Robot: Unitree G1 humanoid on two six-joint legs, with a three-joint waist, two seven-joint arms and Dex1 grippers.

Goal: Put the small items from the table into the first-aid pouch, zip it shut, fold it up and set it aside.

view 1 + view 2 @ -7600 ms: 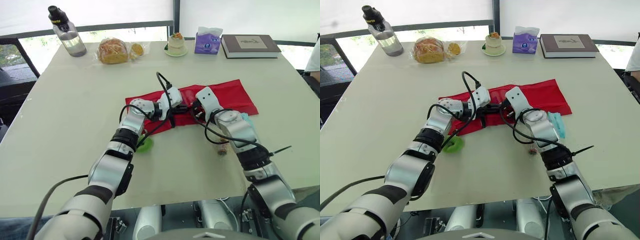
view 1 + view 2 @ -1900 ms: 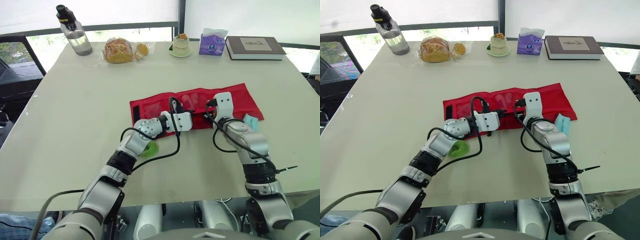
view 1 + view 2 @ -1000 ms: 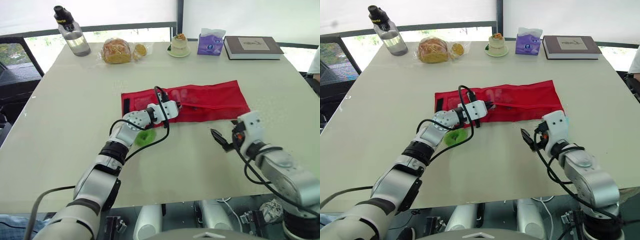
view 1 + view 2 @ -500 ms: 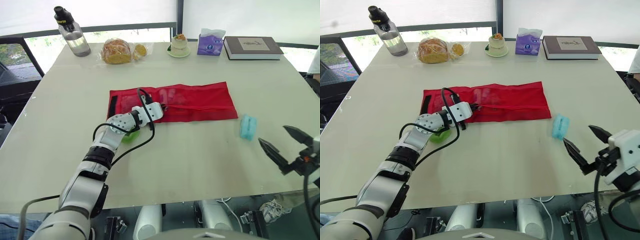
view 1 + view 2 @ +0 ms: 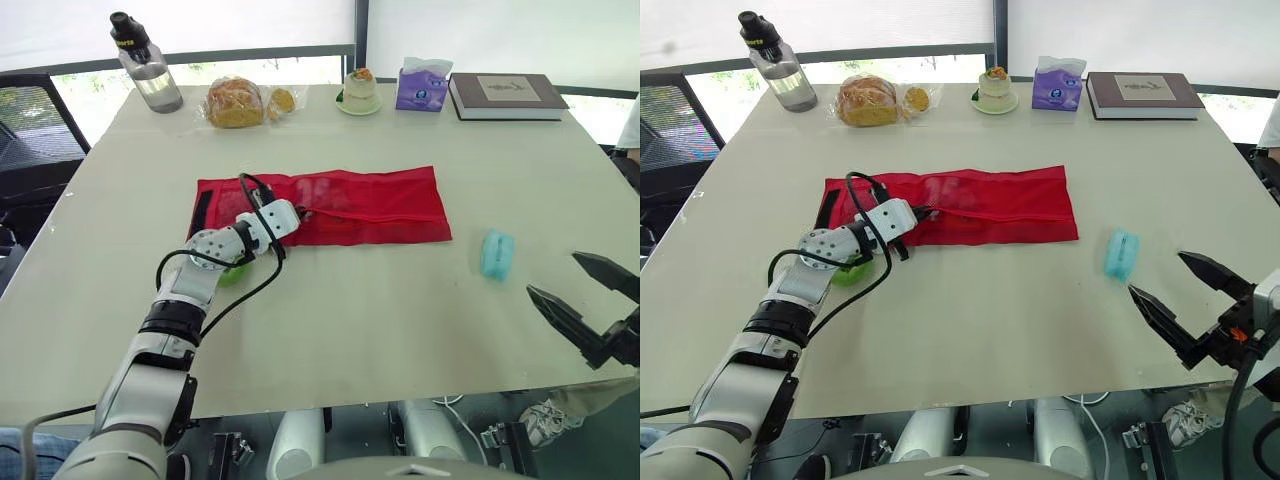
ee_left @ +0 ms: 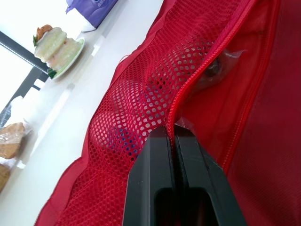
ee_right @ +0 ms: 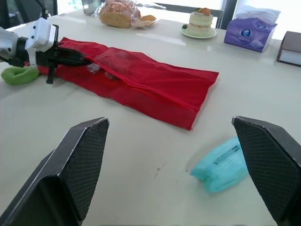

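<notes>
Two things lie outside the red mesh zip pouch (image 5: 370,205) in the middle of the pale table (image 5: 350,330): a teal soft packet (image 5: 496,253) at its 3 o'clock and a green squashy lump (image 7: 18,75) at 8 o'clock. The left claw (image 6: 172,131) pinches the zip (image 6: 188,87) and the right claw (image 5: 554,275) gapes wide, so zipping now could shut them out.

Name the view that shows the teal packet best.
Right wrist view: the teal packet lies close and mostly in sight ahead of the open right gripper, its print faintly visible. Both eye views show it small, on the table to the right of the pouch, apart from it.
</notes>
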